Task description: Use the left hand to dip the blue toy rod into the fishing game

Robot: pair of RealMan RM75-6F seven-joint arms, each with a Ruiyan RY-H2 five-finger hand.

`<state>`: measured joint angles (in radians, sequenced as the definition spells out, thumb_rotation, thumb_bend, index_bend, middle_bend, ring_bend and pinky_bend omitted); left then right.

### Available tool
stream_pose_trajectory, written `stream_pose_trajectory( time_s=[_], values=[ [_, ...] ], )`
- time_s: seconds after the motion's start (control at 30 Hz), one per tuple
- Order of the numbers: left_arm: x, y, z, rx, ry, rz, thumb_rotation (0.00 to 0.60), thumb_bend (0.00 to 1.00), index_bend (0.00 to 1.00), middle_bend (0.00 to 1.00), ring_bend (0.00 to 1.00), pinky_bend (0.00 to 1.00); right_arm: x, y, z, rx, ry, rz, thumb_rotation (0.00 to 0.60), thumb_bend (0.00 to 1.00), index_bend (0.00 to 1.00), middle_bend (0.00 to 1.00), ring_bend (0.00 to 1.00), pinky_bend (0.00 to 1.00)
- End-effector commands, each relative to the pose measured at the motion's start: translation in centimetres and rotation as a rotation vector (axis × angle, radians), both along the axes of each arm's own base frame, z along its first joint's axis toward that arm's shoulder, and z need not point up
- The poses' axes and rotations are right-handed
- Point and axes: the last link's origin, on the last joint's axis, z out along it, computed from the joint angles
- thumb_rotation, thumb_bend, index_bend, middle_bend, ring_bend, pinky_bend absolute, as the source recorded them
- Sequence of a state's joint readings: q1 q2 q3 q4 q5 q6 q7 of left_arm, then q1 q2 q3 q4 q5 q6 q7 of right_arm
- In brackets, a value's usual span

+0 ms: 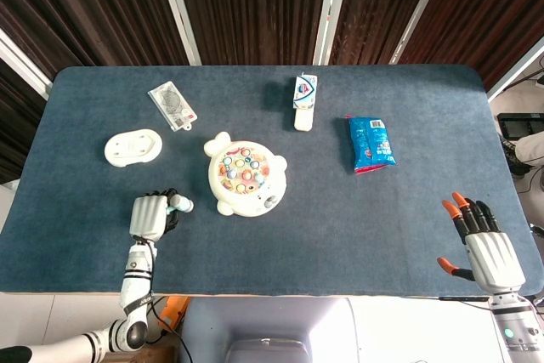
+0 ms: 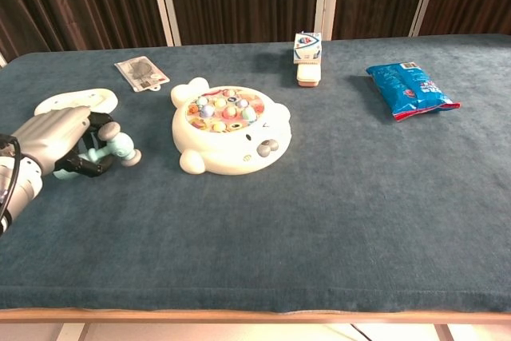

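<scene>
My left hand grips the pale blue toy rod, whose round end pokes out to the right of the curled fingers, lifted slightly off the cloth. The white fishing game, with several coloured fish in its round dish, sits to the right of the rod with a gap between them. My right hand hovers open at the table's near right corner, fingers spread, holding nothing; the chest view does not show it.
A white oval holder lies behind my left hand. A clear packet, a small box on a white block and a blue snack bag lie further back and right on the blue table.
</scene>
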<state>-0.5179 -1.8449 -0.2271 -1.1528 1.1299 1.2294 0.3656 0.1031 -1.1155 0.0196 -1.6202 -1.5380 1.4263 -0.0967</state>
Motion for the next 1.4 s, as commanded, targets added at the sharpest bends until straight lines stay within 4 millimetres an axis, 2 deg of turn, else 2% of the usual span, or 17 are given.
stream_pose_trajectory(
  time_s=[0.03, 0.2, 0.53, 0.7, 0.87, 1.2, 1.4],
  values=[
    [-0.2, 0.0, 0.7, 0.03, -0.057, -0.03, 0.6, 0.85, 0.52, 0.74, 0.56, 0.76, 0.0, 0.0, 0.0, 0.0, 0.0, -0.001, 0.6, 0.31, 0.0, 0.0, 0.0, 0.0],
    [0.8, 0.6, 1.9, 0.035, -0.127, -0.081, 0.6, 0.86, 0.53, 0.81, 0.66, 0.89, 0.0, 0.1, 0.0, 0.005, 0.002, -0.002, 0.6, 0.31, 0.0, 0.0, 0.0, 0.0],
    [5.6, 3.2, 4.1, 0.006, -0.232, -0.184, 0.6, 0.86, 0.53, 0.82, 0.67, 0.92, -0.2, 0.2, 0.5, -0.004, -0.009, -0.008, 0.6, 0.31, 0.0, 0.0, 0.0, 0.0],
    [8.1, 5.0, 3.7, -0.042, -0.257, -0.219, 0.6, 0.86, 0.53, 0.82, 0.67, 0.92, -0.3, 0.2, 0.7, -0.008, -0.012, -0.013, 0.6, 0.31, 0.0, 0.0, 0.0, 0.0],
    [10.1, 6.6, 2.4, -0.068, -0.229, -0.235, 0.6, 0.86, 0.53, 0.82, 0.67, 0.92, -0.5, 0.0, 0.8, -0.008, -0.015, -0.025, 0.6, 0.31, 0.0, 0.0, 0.0, 0.0],
    [10.3, 8.1, 0.2, -0.102, -0.155, -0.199, 0.6, 0.86, 0.53, 0.82, 0.67, 0.92, -1.0, 0.1, 1.5, -0.021, -0.022, -0.043, 0.6, 0.31, 0.0, 0.0, 0.0, 0.0],
    [10.2, 8.5, 0.0, -0.098, -0.137, -0.199, 0.6, 0.86, 0.53, 0.82, 0.67, 0.92, -1.2, 0.0, 1.6, -0.019, -0.021, -0.045, 0.6, 0.31, 0.0, 0.0, 0.0, 0.0]
  ],
)
